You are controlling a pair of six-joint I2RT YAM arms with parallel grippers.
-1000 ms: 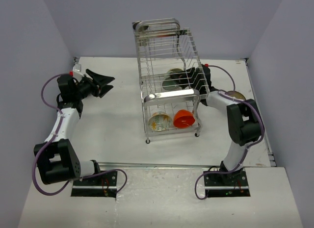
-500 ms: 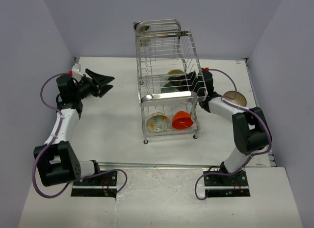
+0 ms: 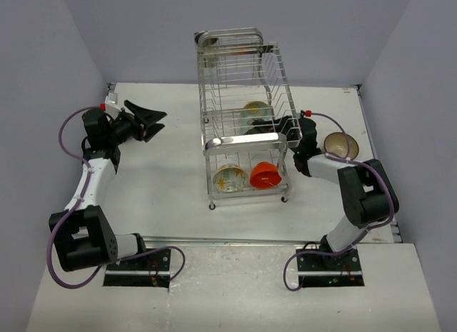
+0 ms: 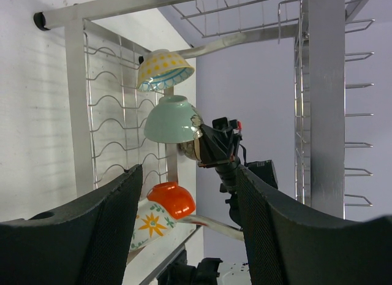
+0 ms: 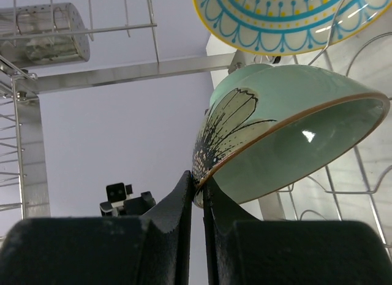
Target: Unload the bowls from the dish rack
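I am judging the job barely begun. One brown bowl (image 3: 340, 143) is sitting out on the table (image 3: 164, 182), right of the rack (image 3: 246, 141), and four are waiting inside. My right claw (image 5: 197, 179) is pinching the rim of the green bowl (image 5: 288, 144) on the lower tier, with the yellow bowl (image 5: 288, 15) just above it in the right wrist view. The orange bowl (image 3: 268, 175) and the flowered bowl (image 3: 230, 178) are lying on the lower tier. My left claw (image 3: 150, 120) is hanging spread wide at the left, holding nothing. The table is looking white and matte, and plain pale walls (image 3: 43, 61) are closing it in on three sides.
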